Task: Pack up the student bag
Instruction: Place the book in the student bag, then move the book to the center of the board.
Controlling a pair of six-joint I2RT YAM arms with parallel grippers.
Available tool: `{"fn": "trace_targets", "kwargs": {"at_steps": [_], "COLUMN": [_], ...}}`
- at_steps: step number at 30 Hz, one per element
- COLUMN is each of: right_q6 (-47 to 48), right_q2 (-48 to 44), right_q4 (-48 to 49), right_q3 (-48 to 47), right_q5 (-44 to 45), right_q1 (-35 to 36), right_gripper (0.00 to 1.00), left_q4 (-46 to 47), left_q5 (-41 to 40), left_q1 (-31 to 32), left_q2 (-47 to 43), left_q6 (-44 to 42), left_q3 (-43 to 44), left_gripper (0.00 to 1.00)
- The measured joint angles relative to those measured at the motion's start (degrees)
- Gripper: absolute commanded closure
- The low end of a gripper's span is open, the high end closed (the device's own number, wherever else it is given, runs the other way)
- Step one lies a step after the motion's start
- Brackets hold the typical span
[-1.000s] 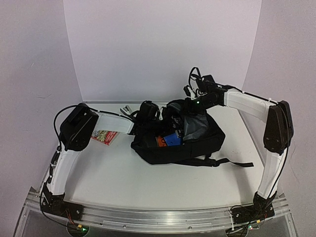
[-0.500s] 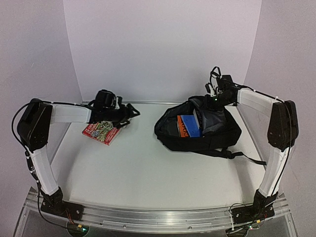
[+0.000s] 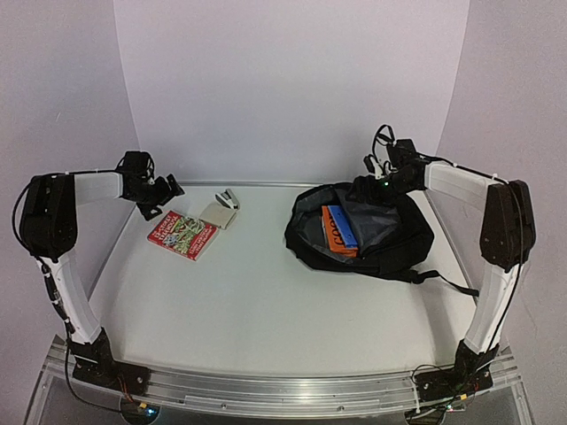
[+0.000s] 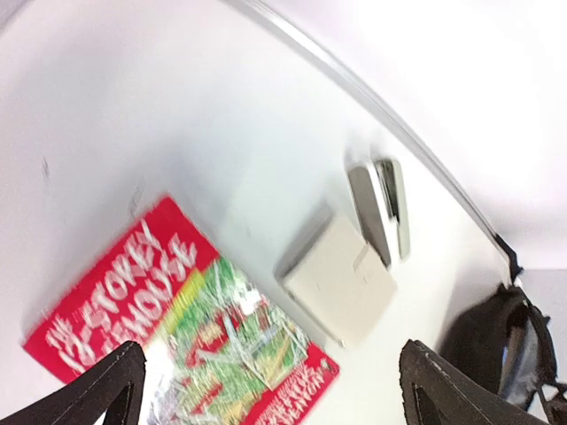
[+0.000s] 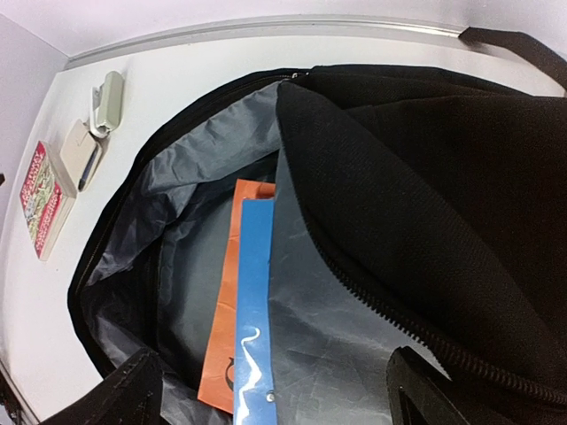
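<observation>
The student bag (image 3: pixel 390 243) lies open at the right of the table, black with grey lining (image 5: pixel 177 266). An orange book (image 5: pixel 226 310) and a blue book (image 5: pixel 255 310) lie inside it. My right gripper (image 3: pixel 372 188) hovers over the bag's mouth, open (image 5: pixel 266 394), holding nothing. A red picture book (image 3: pixel 183 235) lies flat at the left. My left gripper (image 3: pixel 159 197) hangs above that book's far end, open (image 4: pixel 275 394) and empty.
A beige pad (image 3: pixel 217 214) and a grey stapler (image 3: pixel 229 198) lie just right of the red picture book (image 4: pixel 177 336), near the back wall. The bag's strap (image 3: pixel 438 282) trails toward the right edge. The table's raised rim (image 4: pixel 372 97) runs along the back.
My left arm swung away from the bag to the far left and opened. My right gripper went from shut to open, and the bag slid right and settled with its mouth open.
</observation>
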State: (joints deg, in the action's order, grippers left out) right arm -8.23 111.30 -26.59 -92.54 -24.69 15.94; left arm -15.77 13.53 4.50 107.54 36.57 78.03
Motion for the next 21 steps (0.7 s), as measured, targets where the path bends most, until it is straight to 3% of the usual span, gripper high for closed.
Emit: {"fn": "trace_targets", "kwargs": {"at_steps": [14, 21], "right_q6": [2.2, 4.9], "right_q2": [-3.9, -5.0], "right_q4": [-0.6, -1.7], "right_q3": [2.1, 2.7], "right_q5": [-13.2, -16.9], "right_q1": [2.7, 6.2], "right_gripper": [0.08, 0.07], "left_q4": [-9.3, -11.7], "left_q5": [-8.1, -12.7], "left_q1": [-1.5, -0.3], "left_q2": [19.1, 21.8], "left_q6": [-9.0, -12.4], "left_q3": [18.7, 20.6], "left_gripper": [0.03, 0.12]}}
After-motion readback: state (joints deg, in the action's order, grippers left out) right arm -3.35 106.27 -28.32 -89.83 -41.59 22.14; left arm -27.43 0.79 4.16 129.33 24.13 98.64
